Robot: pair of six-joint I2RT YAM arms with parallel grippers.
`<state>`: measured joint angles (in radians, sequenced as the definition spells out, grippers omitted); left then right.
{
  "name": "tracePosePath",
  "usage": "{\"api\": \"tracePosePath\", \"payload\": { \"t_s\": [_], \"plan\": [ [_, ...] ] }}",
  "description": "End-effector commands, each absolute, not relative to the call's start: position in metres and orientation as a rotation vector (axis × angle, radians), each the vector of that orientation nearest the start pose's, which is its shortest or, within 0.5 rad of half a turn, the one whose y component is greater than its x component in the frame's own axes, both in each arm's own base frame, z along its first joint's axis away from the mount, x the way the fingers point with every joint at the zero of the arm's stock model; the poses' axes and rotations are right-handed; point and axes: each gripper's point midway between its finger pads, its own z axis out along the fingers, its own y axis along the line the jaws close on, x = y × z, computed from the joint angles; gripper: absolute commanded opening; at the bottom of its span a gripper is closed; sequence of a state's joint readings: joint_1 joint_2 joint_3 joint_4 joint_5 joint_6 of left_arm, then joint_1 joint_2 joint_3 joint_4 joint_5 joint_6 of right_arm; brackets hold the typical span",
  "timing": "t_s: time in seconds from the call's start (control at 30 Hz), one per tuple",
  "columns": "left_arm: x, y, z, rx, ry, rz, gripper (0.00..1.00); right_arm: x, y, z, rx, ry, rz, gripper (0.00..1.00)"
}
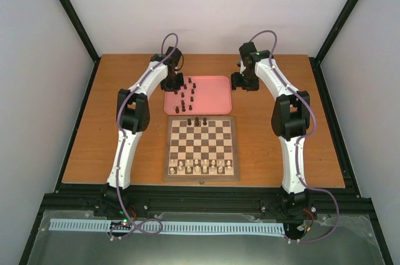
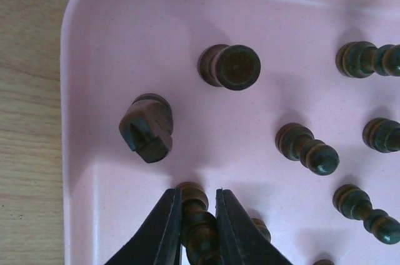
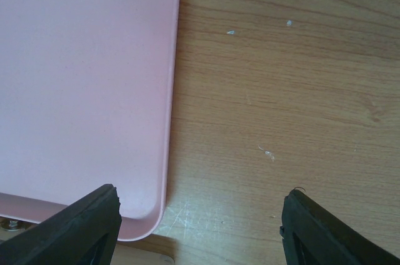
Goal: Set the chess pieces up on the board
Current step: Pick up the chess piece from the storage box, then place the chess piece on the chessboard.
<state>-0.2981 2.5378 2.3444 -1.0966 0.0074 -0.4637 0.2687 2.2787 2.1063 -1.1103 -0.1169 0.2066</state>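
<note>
While one dark chess piece [image 2: 200,234] is pinched tight by the left gripper [image 2: 197,195] in the pink tray [image 1: 215,87] just beyond the board [image 1: 201,178] | right gripper [image 3: 201,201] held spread and empty, also beyond the board | three dark pieces [image 1: 197,120] set on the board's far row; most left.

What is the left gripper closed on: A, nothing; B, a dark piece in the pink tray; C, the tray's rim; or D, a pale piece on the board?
B: in the left wrist view the left gripper pinches a dark piece inside the tray.
</note>
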Motion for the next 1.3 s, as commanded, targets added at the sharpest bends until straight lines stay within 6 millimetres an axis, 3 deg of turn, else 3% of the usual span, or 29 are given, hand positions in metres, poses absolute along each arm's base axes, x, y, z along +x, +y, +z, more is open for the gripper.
{"api": "tracePosePath", "payload": {
  "t_s": [0.0,0.2,0.37,0.47,0.57,0.67,0.77,0.97,1.1,1.27],
  "plan": [
    [0.538,-0.162,0.063,-0.231,2.831,-0.177,0.05,0.492,0.152,0.097,-0.107,2.876,0.255,0.71],
    [0.528,-0.153,0.119,-0.181,2.773,-0.149,0.05,0.488,0.15,0.103,-0.105,2.863,0.253,0.71],
    [0.499,-0.157,0.159,-0.13,2.774,-0.21,0.04,0.484,0.149,0.106,-0.104,2.857,0.249,0.71],
    [0.475,-0.173,0.177,-0.062,2.784,-0.277,0.04,0.483,0.146,0.109,-0.099,2.847,0.238,0.71],
    [0.442,-0.202,0.187,0.063,2.824,-0.337,0.04,0.481,0.141,0.112,-0.089,2.84,0.209,0.71],
    [0.409,-0.24,0.189,0.206,2.855,-0.39,0.04,0.48,0.138,0.114,-0.077,2.834,0.199,0.71],
    [0.388,-0.273,0.185,0.304,2.87,-0.448,0.04,0.479,0.135,0.114,-0.061,2.832,0.201,0.71],
    [0.382,-0.317,0.179,0.405,2.876,-0.491,0.04,0.474,0.132,0.116,-0.06,2.826,0.205,0.71],
    [0.372,-0.34,0.166,0.46,2.895,-0.488,0.04,0.468,0.132,0.115,-0.063,2.829,0.214,0.71],
    [0.364,-0.344,0.137,0.49,2.946,-0.44,0.04,0.461,0.131,0.112,-0.064,2.835,0.225,0.71]
  ]
}}
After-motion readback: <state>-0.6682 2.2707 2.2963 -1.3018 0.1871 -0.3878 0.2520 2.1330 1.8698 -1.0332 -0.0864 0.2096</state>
